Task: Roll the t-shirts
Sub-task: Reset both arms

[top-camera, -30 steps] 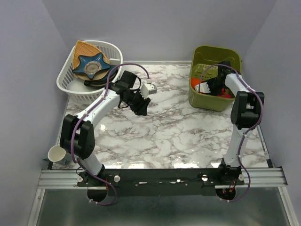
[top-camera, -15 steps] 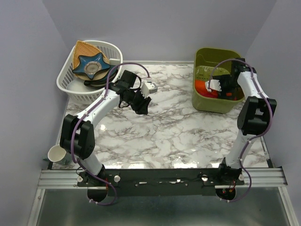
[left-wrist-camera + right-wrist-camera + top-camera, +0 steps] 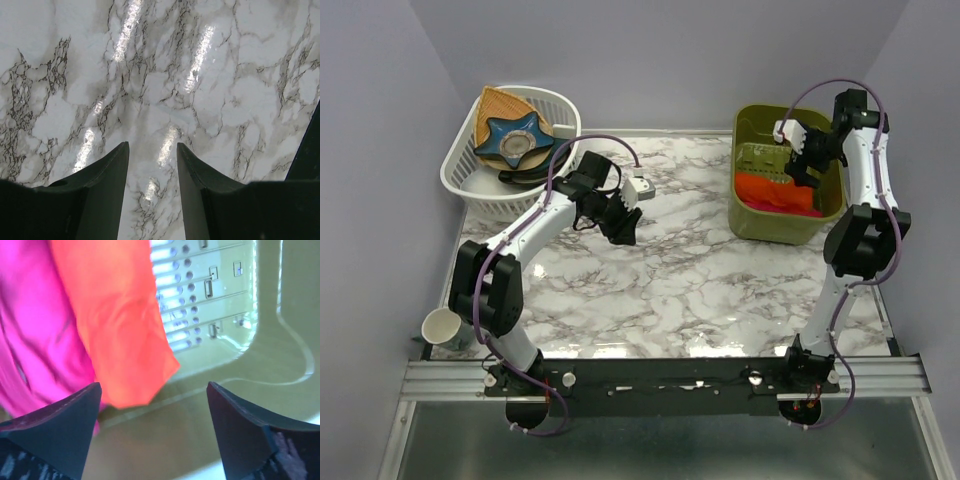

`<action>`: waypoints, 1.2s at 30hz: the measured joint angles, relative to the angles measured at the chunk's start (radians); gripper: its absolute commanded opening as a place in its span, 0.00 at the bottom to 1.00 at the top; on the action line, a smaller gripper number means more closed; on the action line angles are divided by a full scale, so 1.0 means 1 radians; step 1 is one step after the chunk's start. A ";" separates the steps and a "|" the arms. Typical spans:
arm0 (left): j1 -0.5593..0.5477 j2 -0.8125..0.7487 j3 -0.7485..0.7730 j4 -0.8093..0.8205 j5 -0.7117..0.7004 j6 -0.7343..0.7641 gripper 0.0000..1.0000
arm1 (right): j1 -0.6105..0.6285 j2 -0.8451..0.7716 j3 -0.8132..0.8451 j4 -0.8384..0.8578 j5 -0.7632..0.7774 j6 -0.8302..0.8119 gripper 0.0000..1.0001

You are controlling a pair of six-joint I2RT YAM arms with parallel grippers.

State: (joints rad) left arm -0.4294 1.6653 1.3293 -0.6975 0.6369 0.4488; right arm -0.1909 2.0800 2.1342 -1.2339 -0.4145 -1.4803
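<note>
The bright orange t-shirt (image 3: 775,191) lies bunched inside the olive green bin (image 3: 752,222) at the back right. In the right wrist view the t-shirt (image 3: 117,325) hangs beside pink fabric (image 3: 35,335) over the bin's floor. My right gripper (image 3: 802,163) hovers inside the bin above the t-shirt; its jaws are wide open and empty (image 3: 152,405). My left gripper (image 3: 620,225) is over the bare marble table (image 3: 670,270), open and empty (image 3: 152,152).
A white laundry basket (image 3: 460,185) at the back left holds a tan woven fan (image 3: 500,105), a blue star-shaped piece (image 3: 515,135) and dark items. A paper cup (image 3: 441,327) stands at the table's front left corner. Purple walls close in at the back, left and right.
My right arm rose and swung back toward the bin's far right, uncovering the orange t-shirt. The bin shifted slightly. The left arm barely moved.
</note>
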 measured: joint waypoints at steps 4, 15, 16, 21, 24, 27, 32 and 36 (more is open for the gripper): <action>0.000 0.000 0.000 0.007 0.001 -0.004 0.51 | 0.002 0.060 0.024 0.057 -0.044 0.204 0.74; 0.000 -0.005 -0.012 0.040 -0.001 -0.030 0.51 | 0.013 0.084 -0.158 0.145 0.033 0.328 0.57; 0.000 -0.006 -0.016 0.043 -0.001 -0.031 0.51 | 0.013 0.084 -0.170 0.146 0.047 0.328 0.59; 0.000 -0.013 -0.025 0.050 -0.002 -0.031 0.51 | 0.017 0.096 -0.181 0.150 0.111 0.368 0.70; 0.000 -0.026 -0.029 0.055 -0.006 -0.029 0.51 | 0.018 0.112 -0.113 0.145 0.134 0.409 0.81; 0.000 -0.046 -0.031 0.063 -0.014 -0.022 0.51 | 0.018 0.105 -0.064 0.152 0.142 0.436 0.92; 0.000 -0.096 -0.037 0.098 -0.026 -0.020 0.54 | 0.022 -0.027 -0.130 0.190 0.098 0.502 1.00; 0.000 -0.111 -0.031 0.130 -0.054 -0.026 0.70 | 0.067 -0.229 -0.241 0.248 0.037 0.620 1.00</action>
State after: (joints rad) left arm -0.4294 1.5539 1.2984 -0.5674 0.5827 0.4225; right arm -0.1242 1.8511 1.8927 -0.9855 -0.3771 -0.8608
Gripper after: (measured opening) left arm 0.559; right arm 0.995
